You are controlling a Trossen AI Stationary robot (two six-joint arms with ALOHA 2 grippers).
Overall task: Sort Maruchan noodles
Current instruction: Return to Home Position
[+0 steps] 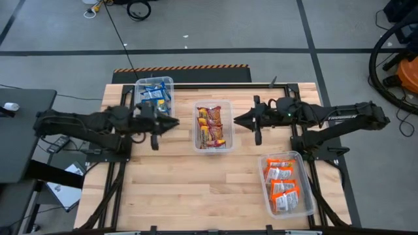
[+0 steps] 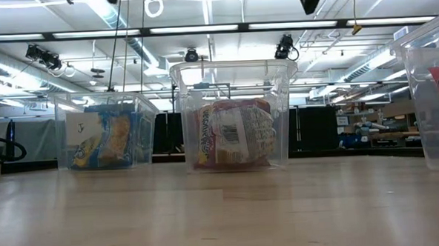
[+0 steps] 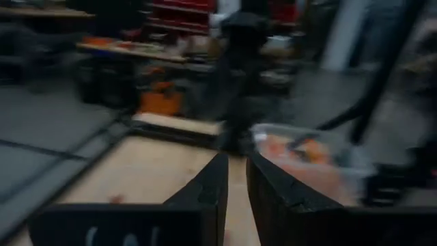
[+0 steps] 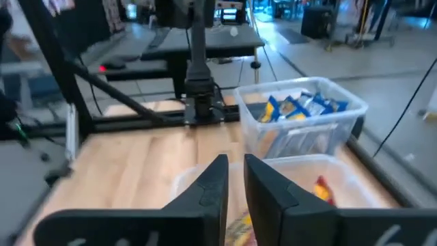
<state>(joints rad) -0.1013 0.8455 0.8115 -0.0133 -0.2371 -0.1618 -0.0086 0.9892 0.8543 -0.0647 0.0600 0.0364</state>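
Observation:
The noodle packets lie sorted in three clear bins. Blue-and-yellow packets [image 1: 155,93] fill the far-left bin [image 1: 140,83]. Dark red-and-yellow packets [image 1: 211,126] sit in the middle bin [image 1: 196,124]. Orange-and-white packets [image 1: 283,183] lie in the near-right bin [image 1: 307,196]. My left gripper [image 1: 175,121] hovers just left of the middle bin, shut and empty; its wrist view shows the fingers [image 3: 235,164] pointing across the table. My right gripper [image 1: 236,119] hovers just right of the middle bin, shut and empty, with the fingers [image 4: 235,167] above the bin's edge.
In the low view the blue bin [image 2: 105,132], the red bin [image 2: 234,115] and a wall of the orange bin [image 2: 433,91] stand on the wooden table [image 2: 208,212]. Bare wood shows on the near-left part of the table [image 1: 176,189]. Both arms reach in from the sides.

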